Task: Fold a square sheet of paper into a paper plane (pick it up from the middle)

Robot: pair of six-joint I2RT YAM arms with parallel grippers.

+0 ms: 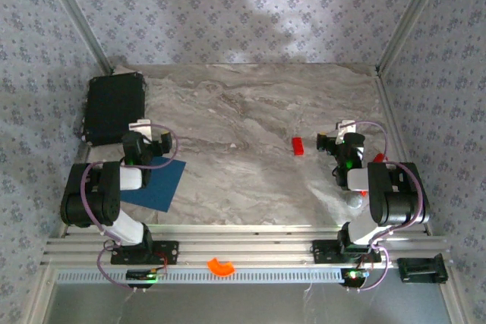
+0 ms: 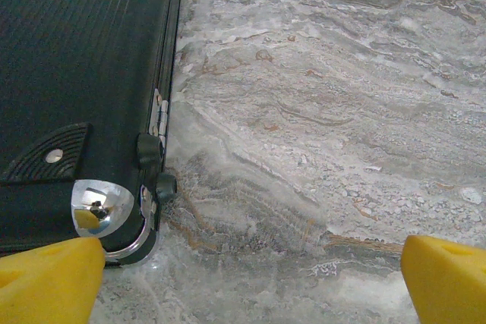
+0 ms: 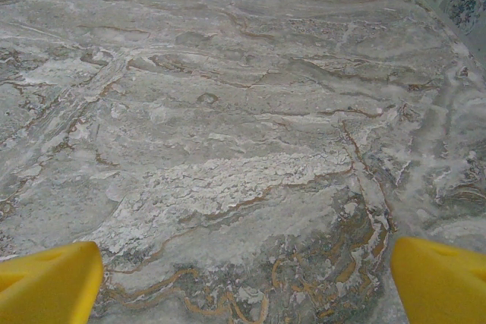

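Wide open, left tool [image 1: 147,145], right tool [image 1: 339,143] gaping

The left arm [image 1: 95,195] covers the upper left part of the square sheet of paper [image 1: 159,185], near the surface's near left corner, so the sheet's full outline cannot be told. In the left wrist view the black case [image 2: 76,51] runs out past the top and left edges. The left gripper [image 2: 247,284] shows just its yellow fingertips [image 2: 49,282], cut off by the bottom edge. The right gripper [image 3: 243,282] has its fingertips [image 3: 45,282] cut off the same way. Close against the right arm [image 1: 391,195], near the surface's near right corner, a pale rounded thing [image 1: 354,201] is partly hidden and too small to name. So is a red speck [image 1: 377,158] at the arm's far side. The red block [image 1: 298,146] is too small to show any detail.
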